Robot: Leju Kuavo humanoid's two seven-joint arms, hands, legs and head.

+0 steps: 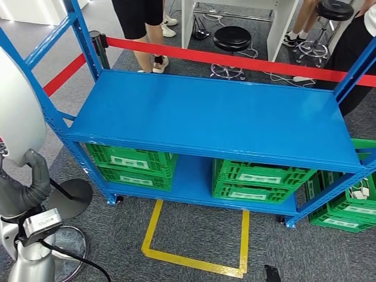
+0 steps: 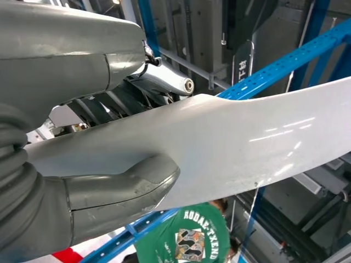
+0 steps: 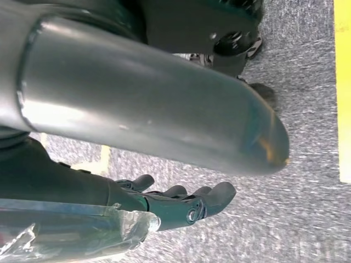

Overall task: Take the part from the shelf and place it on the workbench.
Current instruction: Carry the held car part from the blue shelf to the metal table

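At the far left of the head view the left hand (image 1: 31, 176) was raised beside the robot's body, clasping a large white part (image 1: 17, 106) whose curved shell rose above it. The left wrist view confirmed the hold: the thick grey thumb (image 2: 124, 192) lay under the smooth white panel and darker fingers (image 2: 107, 104) pressed on its other face, so the part (image 2: 248, 148) was pinched between them. The part was therefore off the shelf, carried in the air and resting on nothing.

Further right stood the blue shelf (image 1: 212, 111), its top deck bare, with green crates (image 1: 133, 164) on the lower level and more green crates (image 1: 350, 200) beside its right end. A yellow floor marking (image 1: 195, 258) lay on the carpet in front of it, and a red barrier tape (image 1: 230, 59) ran behind, with people's legs and stools beyond.

The right hand (image 3: 182, 203) hung toward the grey carpet, fingers loosely extended and holding nothing.

Judging from this, the pick-up seemed done and the carry was in hand. No bench showed, so the next move probably called for turning away from the shelf toward the bench, keeping the broad panel clear of the blue uprights and the grip firm on its slick surface.
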